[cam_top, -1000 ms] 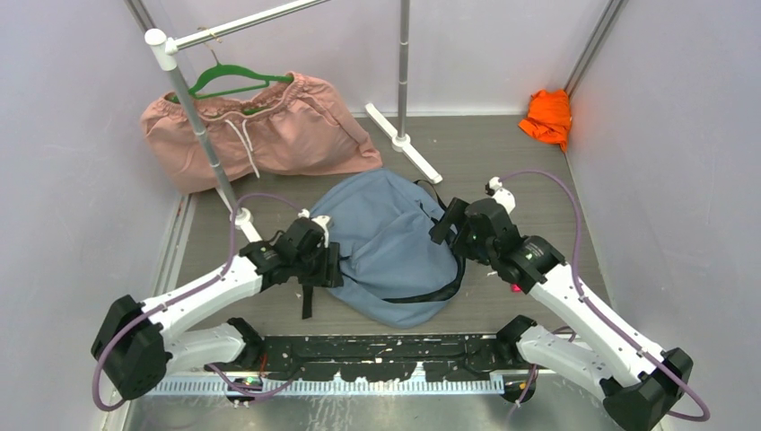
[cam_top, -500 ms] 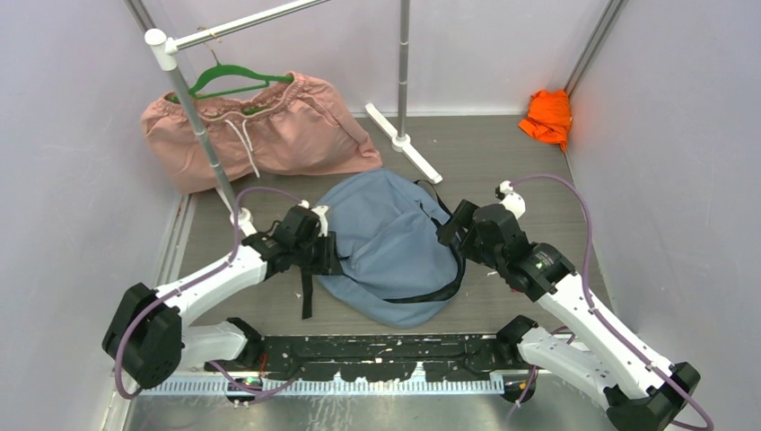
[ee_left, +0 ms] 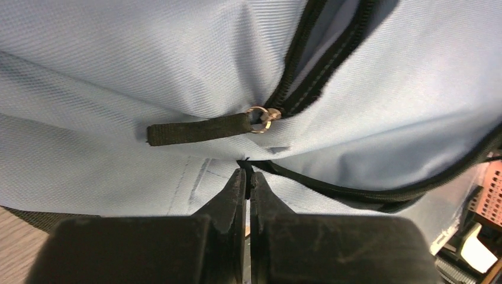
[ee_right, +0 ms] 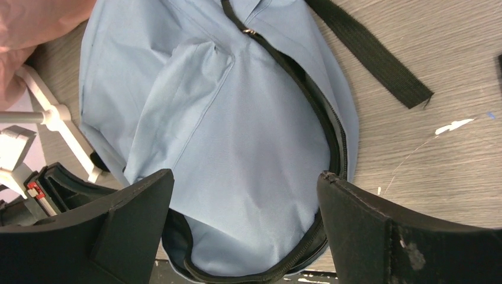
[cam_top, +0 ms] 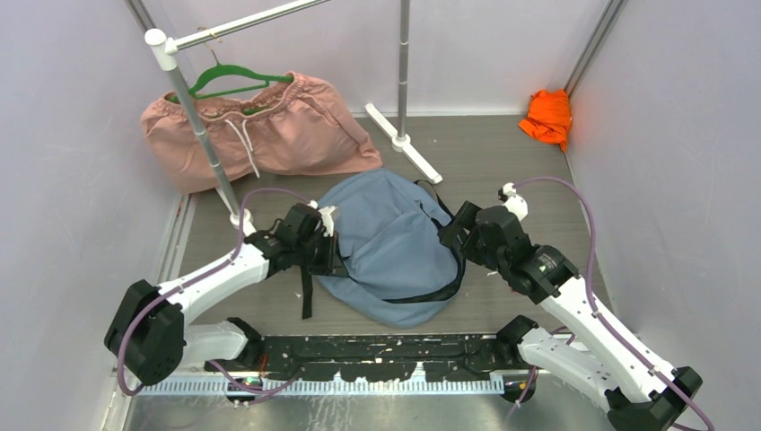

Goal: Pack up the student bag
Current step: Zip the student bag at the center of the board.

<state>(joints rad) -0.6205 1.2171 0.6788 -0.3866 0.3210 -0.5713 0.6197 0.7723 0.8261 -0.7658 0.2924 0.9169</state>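
Lying against closed left pincer (ee_left: 245, 175) tips: student bag (ee_left: 136, 65).

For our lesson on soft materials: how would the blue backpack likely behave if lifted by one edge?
The backpack lies slumped and creased, so it would probably sag and fold rather than keep its shape. It looks nearly empty, so it is likely light for its size. Its loose black strap would probably dangle.

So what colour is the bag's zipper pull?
Black pull; left wrist view shows it best.
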